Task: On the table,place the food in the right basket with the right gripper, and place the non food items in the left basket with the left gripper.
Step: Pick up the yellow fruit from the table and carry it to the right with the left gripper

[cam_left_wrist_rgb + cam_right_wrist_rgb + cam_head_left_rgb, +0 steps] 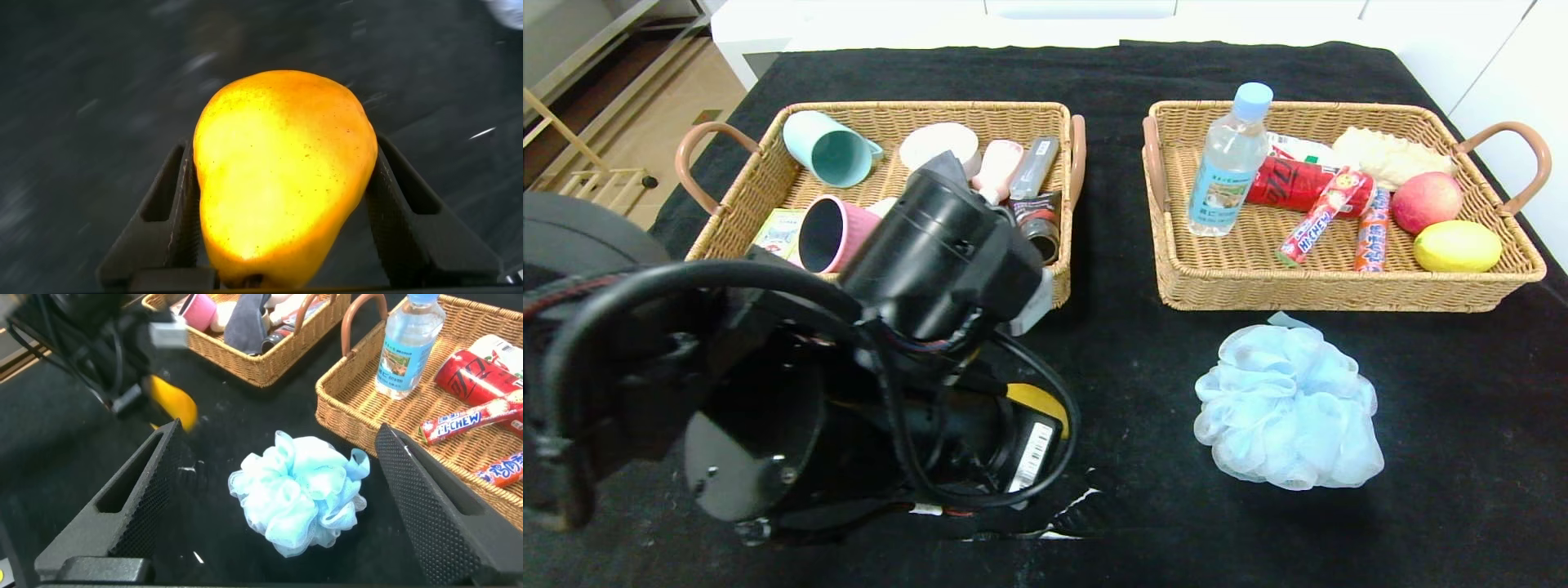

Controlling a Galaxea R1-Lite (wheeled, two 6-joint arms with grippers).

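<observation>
Left gripper [282, 245] fingers clenched on the pear [282, 175], food that could land in left basket [882, 114]; right gripper [286, 498] fingers open, well short of puff [298, 490].

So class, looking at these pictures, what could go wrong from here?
1. The left gripper holds the yellow pear, which is food; dropped into the left basket, it would be sorted wrongly.
2. The open right gripper frames the blue mesh puff, a non-food item; it might end up in the right basket.
</observation>
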